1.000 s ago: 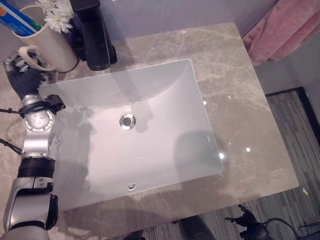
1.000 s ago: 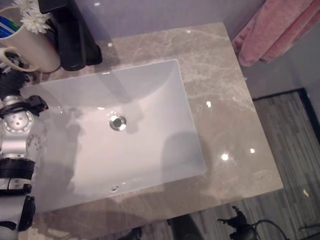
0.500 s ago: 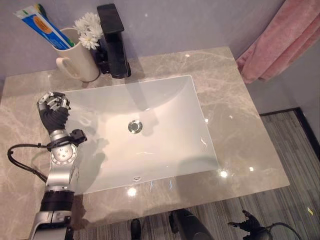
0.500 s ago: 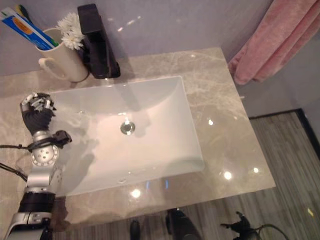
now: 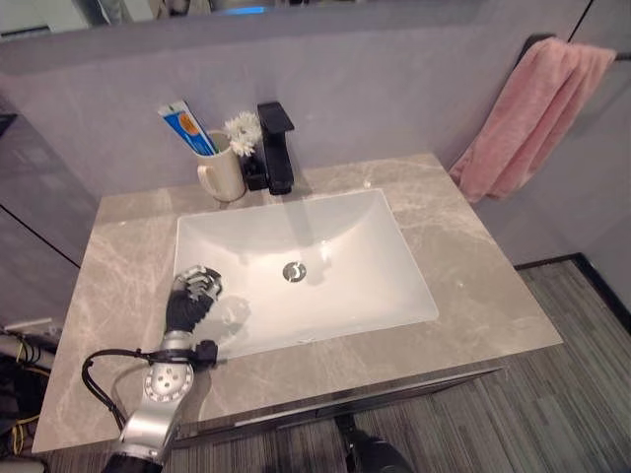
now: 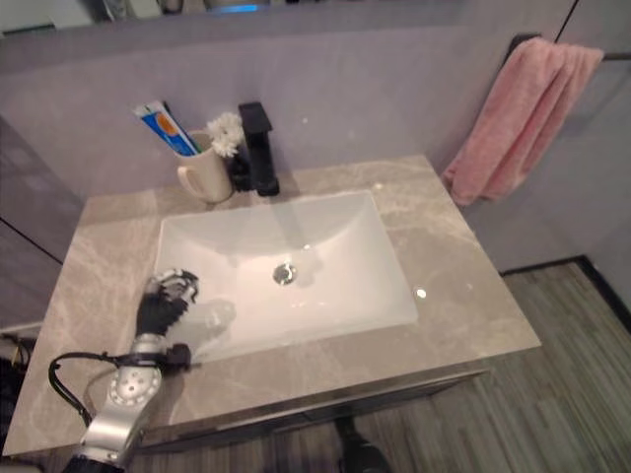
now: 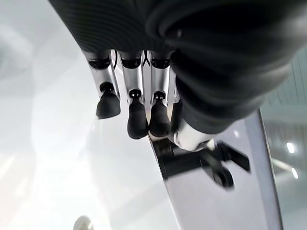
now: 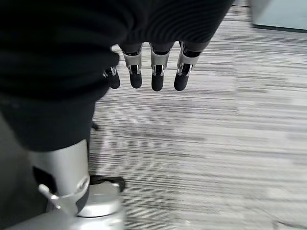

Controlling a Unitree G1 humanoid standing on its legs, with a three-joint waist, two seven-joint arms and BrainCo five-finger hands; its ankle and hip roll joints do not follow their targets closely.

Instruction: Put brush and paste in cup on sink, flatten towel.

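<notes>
Paste (image 5: 185, 128) stood upright in cup (image 5: 226, 173) at back-left of worktop (image 5: 488, 296), beside faucet (image 5: 277, 147) and flowers (image 5: 241, 126); brush not clearly made out. Towel (image 5: 527, 113) hung bunched on wall rail, right, well apart from sink (image 5: 414, 296).

Left hand (image 5: 190, 298) over sink's left rim, fingers (image 7: 137, 117) curled, holding nothing. Right hand (image 8: 144, 62) low above floor, fingers hanging relaxed, empty.

Judgement: towel soft, limp, light; likely best pinched at lower hem corners, then drawn sideways to spread flat.
</notes>
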